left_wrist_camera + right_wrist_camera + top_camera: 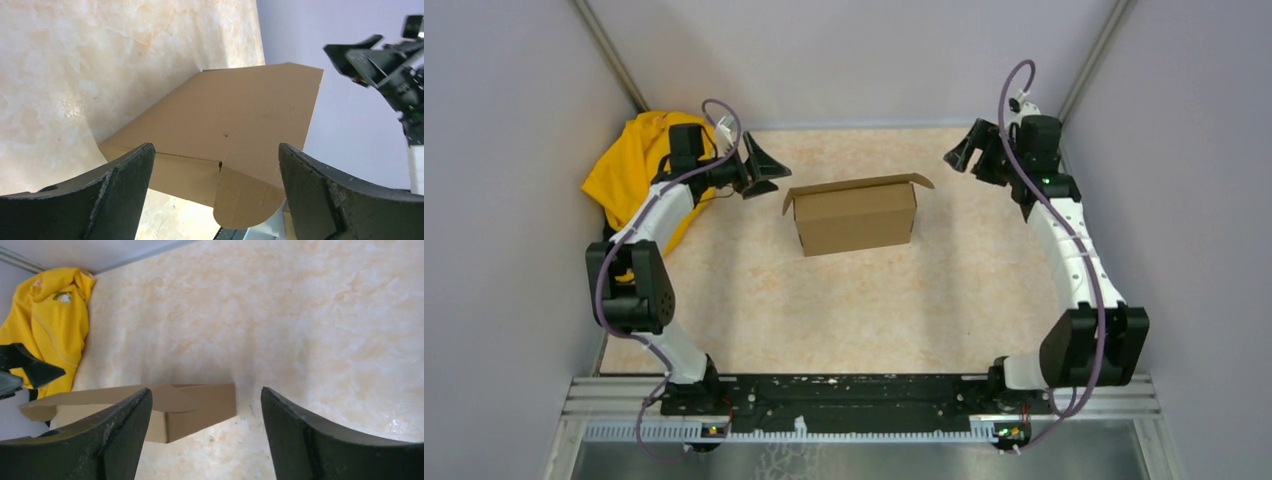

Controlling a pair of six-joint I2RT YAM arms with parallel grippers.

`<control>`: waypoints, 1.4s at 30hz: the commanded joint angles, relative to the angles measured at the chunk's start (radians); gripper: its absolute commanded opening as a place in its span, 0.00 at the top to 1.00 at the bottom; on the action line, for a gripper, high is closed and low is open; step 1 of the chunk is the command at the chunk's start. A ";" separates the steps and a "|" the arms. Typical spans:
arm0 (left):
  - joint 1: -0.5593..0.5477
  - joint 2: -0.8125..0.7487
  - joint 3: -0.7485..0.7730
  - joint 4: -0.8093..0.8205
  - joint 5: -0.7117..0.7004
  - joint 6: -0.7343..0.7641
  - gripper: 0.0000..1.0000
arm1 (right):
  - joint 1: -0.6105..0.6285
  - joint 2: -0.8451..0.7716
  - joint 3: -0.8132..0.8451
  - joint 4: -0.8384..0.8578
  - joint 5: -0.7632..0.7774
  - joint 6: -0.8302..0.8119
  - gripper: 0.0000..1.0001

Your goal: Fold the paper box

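The brown cardboard paper box [856,215] stands assembled on the table's far middle, its lid raised open with small side flaps sticking out. My left gripper [762,168] is open and empty just left of the box's far left corner. In the left wrist view the paper box [230,125] fills the space ahead of my open left gripper [216,165], with a rounded tab hanging down. My right gripper [964,152] is open and empty, well right of the box. The right wrist view shows the paper box [200,407] beyond my open right gripper [206,405].
A yellow cloth garment [629,170] lies bunched in the far left corner, behind my left arm; it also shows in the right wrist view [50,315]. Pale walls close in the table on three sides. The marbled table top [874,310] spreads in front of the box.
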 commanded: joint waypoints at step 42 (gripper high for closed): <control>-0.073 -0.702 -0.033 -0.287 -0.613 0.244 0.01 | 0.188 -0.270 -0.045 0.152 -0.039 0.040 0.01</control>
